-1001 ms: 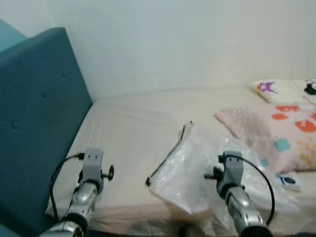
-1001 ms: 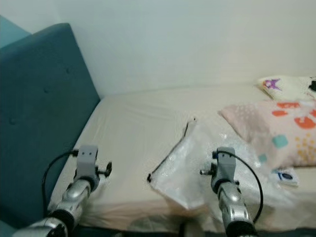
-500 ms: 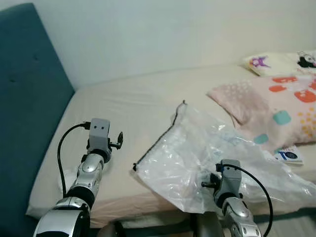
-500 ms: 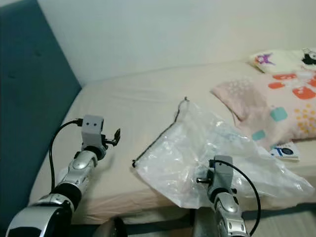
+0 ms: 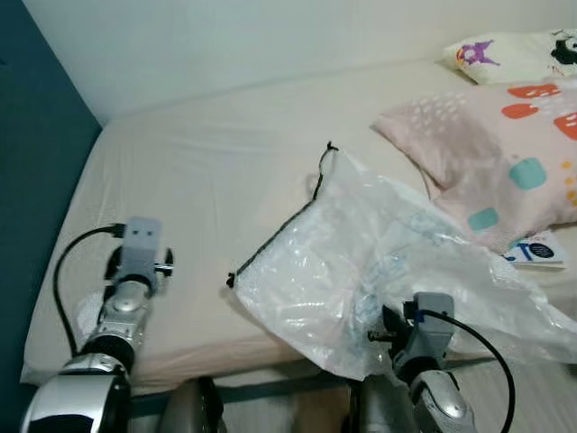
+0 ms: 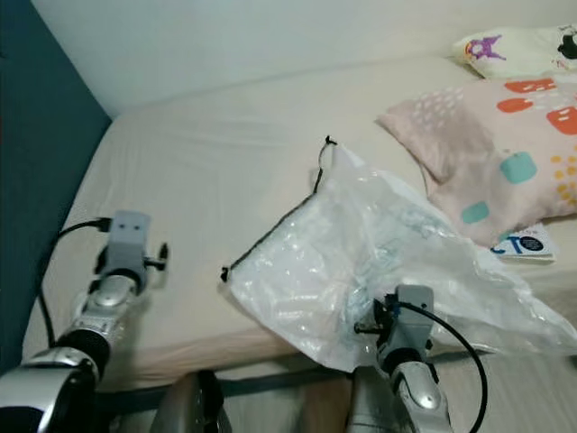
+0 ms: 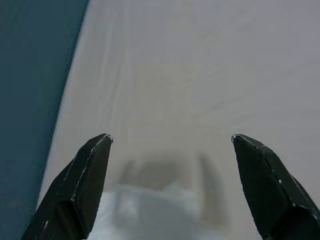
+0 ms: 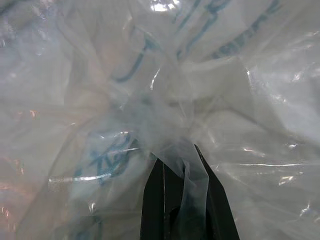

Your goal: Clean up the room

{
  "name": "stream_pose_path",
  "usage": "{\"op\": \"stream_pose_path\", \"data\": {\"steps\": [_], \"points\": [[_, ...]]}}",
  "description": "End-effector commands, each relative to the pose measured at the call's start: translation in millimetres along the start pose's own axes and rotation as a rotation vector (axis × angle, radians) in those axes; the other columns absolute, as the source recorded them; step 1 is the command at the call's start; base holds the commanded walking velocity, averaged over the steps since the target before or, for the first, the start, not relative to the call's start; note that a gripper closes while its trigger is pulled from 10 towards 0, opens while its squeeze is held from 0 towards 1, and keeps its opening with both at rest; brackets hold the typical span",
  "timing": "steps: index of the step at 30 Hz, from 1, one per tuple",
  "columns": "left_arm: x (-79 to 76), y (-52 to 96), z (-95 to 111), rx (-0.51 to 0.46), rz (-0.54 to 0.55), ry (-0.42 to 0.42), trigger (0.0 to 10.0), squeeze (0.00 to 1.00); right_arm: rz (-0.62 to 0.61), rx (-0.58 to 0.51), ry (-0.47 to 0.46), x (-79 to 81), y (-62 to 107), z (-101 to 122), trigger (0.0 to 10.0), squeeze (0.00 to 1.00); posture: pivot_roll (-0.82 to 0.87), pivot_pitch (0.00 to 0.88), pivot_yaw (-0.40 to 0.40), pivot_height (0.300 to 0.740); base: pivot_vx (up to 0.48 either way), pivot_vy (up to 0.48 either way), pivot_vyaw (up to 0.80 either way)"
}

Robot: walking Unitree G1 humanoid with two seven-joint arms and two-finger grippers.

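A dark teal headboard (image 5: 36, 153) runs along the left edge of the bed (image 5: 207, 180), whose sheet is pale cream. The left gripper (image 7: 170, 145) hovers over the bed's near left corner with its jaws spread wide and holding nothing; a small white crumpled thing (image 7: 150, 215), too blurred to identify, lies just under them. One large clear plastic bag (image 5: 379, 271), crinkled, with faint blue print and a black drawstring edge, sprawls across the middle of the bed and droops over the near edge. The right gripper (image 8: 187, 165) is at that near edge, its jaws pinched together on a fold of the bag. Two pillows lie at the right: a pink patterned pillow (image 5: 496, 153) and a cream cartoon pillow (image 5: 509, 54) behind it. One small packet (image 5: 538, 251) lies just beside the pink one.
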State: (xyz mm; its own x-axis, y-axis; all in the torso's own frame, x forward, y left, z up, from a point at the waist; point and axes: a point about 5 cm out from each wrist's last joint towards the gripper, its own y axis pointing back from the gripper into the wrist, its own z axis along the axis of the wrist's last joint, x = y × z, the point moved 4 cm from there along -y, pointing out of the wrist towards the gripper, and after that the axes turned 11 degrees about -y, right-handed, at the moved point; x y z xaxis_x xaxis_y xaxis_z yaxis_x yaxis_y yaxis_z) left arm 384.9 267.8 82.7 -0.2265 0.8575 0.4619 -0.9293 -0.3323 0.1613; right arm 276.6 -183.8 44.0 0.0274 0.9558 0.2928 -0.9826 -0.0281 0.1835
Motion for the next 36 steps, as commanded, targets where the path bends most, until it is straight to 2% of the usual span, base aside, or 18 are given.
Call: {"op": "stream_pose_path", "data": {"steps": [1,3,5,6,7,8,9,11,14,18,20,22,23,24,25,26,33,36], "points": [[20.7,-0.3,-14.8,0.068,0.059,0.018,10.0,0.0,-0.021,0.158,-0.031,-1.1,16.7,-36.4,10.0,0.0,-0.21,0.35,0.104,0.5,0.0,0.0,0.0],[20.7,-0.3,-14.8,0.068,0.059,0.018,10.0,0.0,-0.021,0.158,-0.031,-1.1,16.7,-36.4,10.0,0.0,-0.21,0.35,0.104,0.5,0.0,0.0,0.0],[33.6,0.5,-27.2,0.13,0.083,0.139,10.0,0.0,-0.02,0.175,-0.025,-0.2,26.8,-37.8,10.0,0.0,-0.22,0.37,0.097,0.5,0.0,0.0,0.0],[33.6,0.5,-27.2,0.13,0.083,0.139,10.0,0.0,-0.02,0.175,-0.025,-0.2,26.8,-37.8,10.0,0.0,-0.22,0.37,0.097,0.5,0.0,0.0,0.0],[34.5,1.2,-31.3,0.147,0.078,0.204,10.0,0.0,-0.021,0.18,-0.024,-0.1,30.7,-37.8,10.0,0.0,-0.22,0.379,0.093,0.5,0.0,0.0,0.0],[31.4,2.4,-34.7,0.157,0.061,0.259,10.0,0.0,-0.023,0.185,-0.023,-0.5,34.1,-36.8,10.0,0.0,-0.23,0.389,0.088,0.5,0.0,0.0,0.0],[31.4,2.4,-34.7,0.157,0.061,0.259,10.0,0.0,-0.023,0.185,-0.023,-0.5,34.1,-36.8,10.0,0.0,-0.23,0.389,0.088,0.5,0.0,0.0,0.0],[22.5,5.4,-41.5,0.18,0.034,0.321,10.0,0.0,-0.025,0.19,-0.022,-1.4,38.8,-33.8,10.0,0.0,-0.24,0.398,0.081,0.5,0.0,0.0,0.0],[18.3,7.2,-45.1,0.193,0.023,0.332,10.0,0.0,-0.027,0.195,-0.022,-1.6,41.1,-32.0,10.0,0.0,-0.25,0.404,0.078,0.5,0.0,0.0,0.0],[-10.3,20.7,-68.5,0.294,-0.046,0.351,10.0,0.0,-0.039,0.204,-0.01,-5.5,49.1,-25.7,10.0,0.0,-0.29,0.417,0.06,0.5,0.0,0.0,0.0],[-10.3,20.7,-68.5,0.294,-0.046,0.351,10.0,0.0,-0.039,0.204,-0.01,-5.5,49.1,-25.7,10.0,0.0,-0.29,0.417,0.06,0.5,0.0,0.0,0.0],[-20.9,25.6,-74.8,0.323,-0.075,0.353,10.0,0.0,-0.046,0.207,-0.006,-7.7,51.4,-23.1,10.0,0.0,-0.29,0.413,0.058,0.5,0.0,0.0,0.0],[-20.9,25.6,-74.8,0.323,-0.075,0.353,10.0,0.0,-0.046,0.207,-0.006,-7.7,51.4,-23.1,10.0,0.0,-0.29,0.413,0.058,0.5,0.0,0.0,0.0],[-24.0,26.8,-76.0,0.328,-0.083,0.357,4.4,0.0,-0.05,0.205,-0.005,-9.2,51.7,-21.4,10.0,0.0,-0.3,0.411,0.057,0.5,0.0,0.0,0.0],[-24.0,26.8,-76.0,0.328,-0.083,0.357,4.4,0.0,-0.05,0.205,-0.005,-9.2,51.7,-21.4,10.0,0.0,-0.3,0.411,0.057,0.5,0.0,0.0,0.0],[-25.6,27.3,-75.8,0.326,-0.086,0.358,0.0,0.0,-0.053,0.204,-0.004,-10.3,51.6,-20.1,10.0,0.0,-0.3,0.41,0.056,0.5,0.0,0.0,0.0],[-26.4,24.9,-68.6,0.291,-0.076,0.353,0.0,0.0,-0.057,0.21,-0.005,-9.9,53.5,-16.8,10.0,0.0,-0.31,0.411,0.054,0.5,0.0,0.0,0.0],[-19.4,21.4,-62.9,0.263,-0.042,0.363,0.0,0.0,-0.057,0.221,-0.005,-9.0,54.4,-19.8,10.0,0.0,-0.3,0.408,0.055,0.5,0.0,0.0,0.0]]}}
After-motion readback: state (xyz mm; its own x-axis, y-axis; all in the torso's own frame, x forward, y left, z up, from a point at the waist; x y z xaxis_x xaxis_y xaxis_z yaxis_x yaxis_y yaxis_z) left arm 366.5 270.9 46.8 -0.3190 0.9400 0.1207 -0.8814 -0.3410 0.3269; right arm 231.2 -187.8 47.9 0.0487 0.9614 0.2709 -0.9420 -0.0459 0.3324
